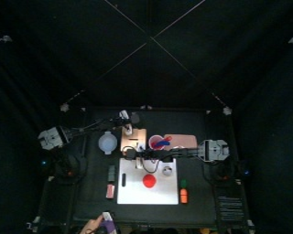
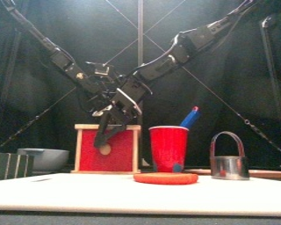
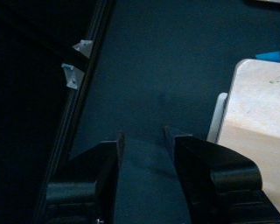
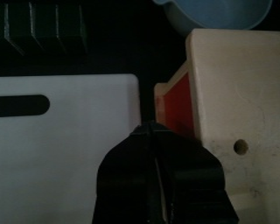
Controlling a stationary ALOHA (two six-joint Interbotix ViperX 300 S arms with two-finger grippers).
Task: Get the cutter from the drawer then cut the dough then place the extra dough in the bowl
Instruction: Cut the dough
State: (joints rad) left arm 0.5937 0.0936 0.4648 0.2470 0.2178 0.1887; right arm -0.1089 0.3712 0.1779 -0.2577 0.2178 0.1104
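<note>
The pale wooden box with its red drawer front stands at the back left of the white cutting board. My right gripper is shut with nothing in it, its tip right at the edge of the drawer front; in the front view it hangs before the box. A flat red dough disc lies on the board. At the board's right stands the metal cutter, upright and apart from both grippers. Left of the box is the blue-grey bowl. My left gripper is open behind the box, holding nothing.
A red cup with a blue knife stands just right of the box. The dark sushi roll lies left of the board near the bowl. An orange toy rests on the table just right of the board.
</note>
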